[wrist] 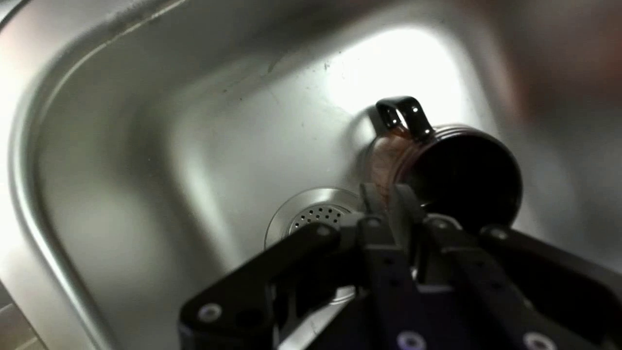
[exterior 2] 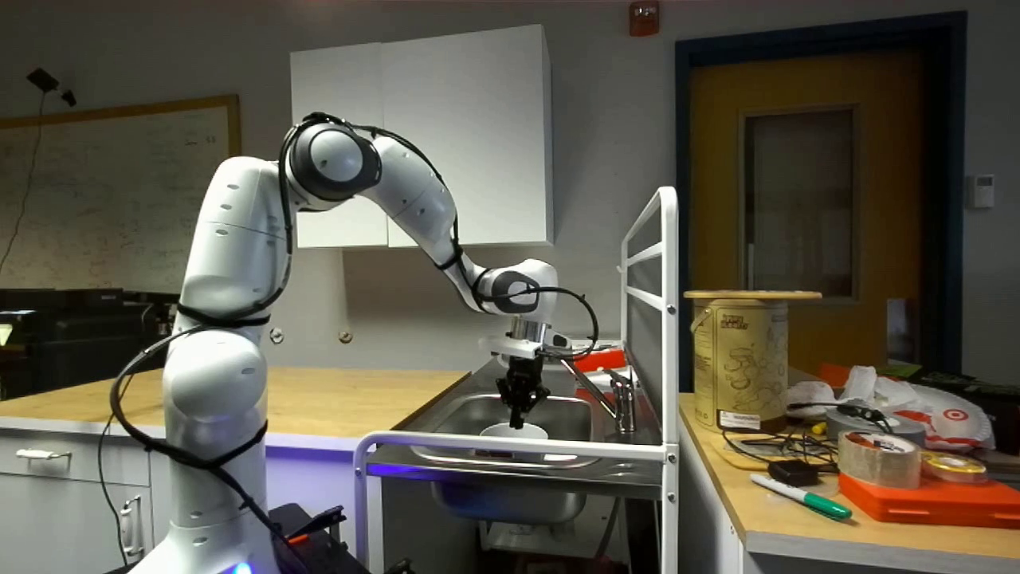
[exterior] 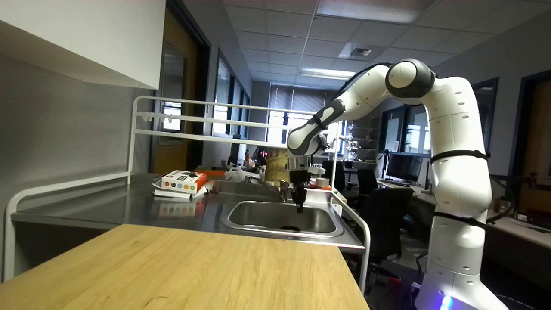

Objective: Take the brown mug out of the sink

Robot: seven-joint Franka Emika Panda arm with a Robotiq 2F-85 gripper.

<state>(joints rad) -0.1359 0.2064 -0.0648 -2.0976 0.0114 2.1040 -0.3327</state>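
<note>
A glossy brown mug (wrist: 452, 160) stands in the metal sink (wrist: 29, 214), its dark mouth and black-looking handle showing in the wrist view. In an exterior view only a dark part of the mug (exterior: 289, 228) shows above the sink's front rim (exterior: 232, 224). My gripper (wrist: 387, 192) points down with its fingers a narrow gap apart. In the wrist view the fingertips overlap the mug's near side and rim. In both exterior views the gripper (exterior: 300, 210) (exterior 2: 516, 422) hangs over the sink, apparently above the mug. Nothing is held between the fingers.
A perforated drain (wrist: 316, 214) lies beside the mug. A faucet (exterior: 283, 191) (exterior 2: 625, 406) stands at the sink's edge. White rack rails (exterior 2: 510, 446) border the counter. A red-and-white box (exterior: 183, 181) sits on the steel counter. A wooden tabletop (exterior: 193, 262) adjoins it.
</note>
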